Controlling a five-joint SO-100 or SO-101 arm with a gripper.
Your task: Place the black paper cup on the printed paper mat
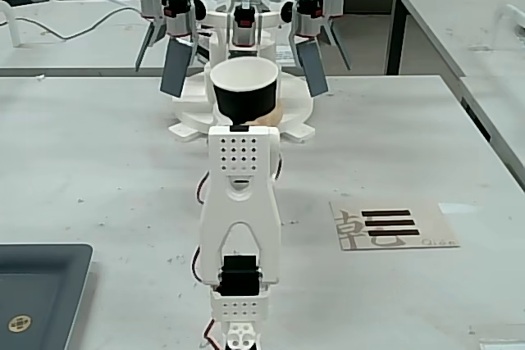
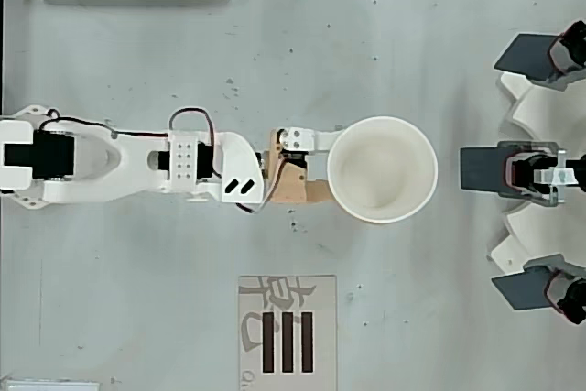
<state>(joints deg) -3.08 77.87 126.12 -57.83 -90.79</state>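
Upright black paper cup [image 1: 244,89] apart from printed paper mat [image 2: 287,333].

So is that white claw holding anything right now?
Gripper: closed on the matte black paper cup with white inside, apparently lifted off the table.

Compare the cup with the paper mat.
The cup is tapered, black outside with a white rim, and stands upright; the mat is a flat cream sheet printed with three black bars. The cup sits at the gripper, straight ahead of the arm; the mat lies apart on the table, untouched. Both combine black with white.
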